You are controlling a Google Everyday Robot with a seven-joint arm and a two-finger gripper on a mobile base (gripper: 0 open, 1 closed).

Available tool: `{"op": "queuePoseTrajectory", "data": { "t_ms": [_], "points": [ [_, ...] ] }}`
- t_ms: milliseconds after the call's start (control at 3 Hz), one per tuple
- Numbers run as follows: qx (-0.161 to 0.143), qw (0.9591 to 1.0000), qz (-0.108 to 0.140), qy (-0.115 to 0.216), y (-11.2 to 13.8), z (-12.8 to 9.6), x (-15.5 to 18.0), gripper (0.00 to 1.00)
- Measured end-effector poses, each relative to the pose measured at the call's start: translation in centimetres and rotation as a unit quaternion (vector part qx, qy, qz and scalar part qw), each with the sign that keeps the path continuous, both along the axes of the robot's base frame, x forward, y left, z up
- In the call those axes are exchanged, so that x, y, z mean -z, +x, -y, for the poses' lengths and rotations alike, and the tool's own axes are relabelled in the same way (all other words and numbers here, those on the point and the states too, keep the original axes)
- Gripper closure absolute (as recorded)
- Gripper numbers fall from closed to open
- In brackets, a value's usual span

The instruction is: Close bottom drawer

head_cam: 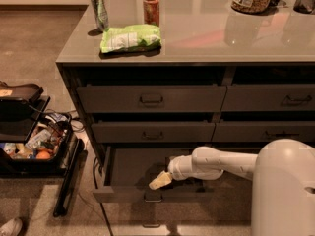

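1. The bottom drawer stands pulled well out from the cabinet, lowest in the wider left column; its front w/ the small handle faces us, and the two drawers above look close to shut
2. The gripper hangs inside the open drawer, just behind the front panel and a bit right of the handle, at the end of the white arm reaching in from the right. We can't tell if it's apart or together, and it doesn't seem clamped on anything
3. Our read: the closing push isn't begun, since the tool sits on the wrong side of the front
4. Risks from here:
   - pushing inward from this spot moves nothing, or just scrapes the drawer floor
   - if the drawer slides in w/ the arm inside, the wrist could get pinched under the middle drawer
   - lifting out too low may hook the front edge and drag the drawer further open
   - contact far off-centre could skew the drawer on its runners and jam it, so we'd aim approx. at the handle
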State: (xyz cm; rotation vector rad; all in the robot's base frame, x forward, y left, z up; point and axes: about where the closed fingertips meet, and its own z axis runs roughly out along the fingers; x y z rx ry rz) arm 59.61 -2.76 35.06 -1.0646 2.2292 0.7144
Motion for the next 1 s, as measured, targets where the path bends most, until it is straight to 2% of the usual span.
{"op": "queuePoseTrajectory", "data": {
  "t_ms": [333,667,1000],
  "points": [
    [-0.01,0.9988,-0.003,0.048,-0.2,-0.2,0.1,0.0],
    [-0.004,0.9843,0.02,0.175,0.5,-0.3,-0.4,0.0],
    [-0.023,0.9769,0.037,0.209,0.3,-0.6,1.1,0.0]
  ]
}}
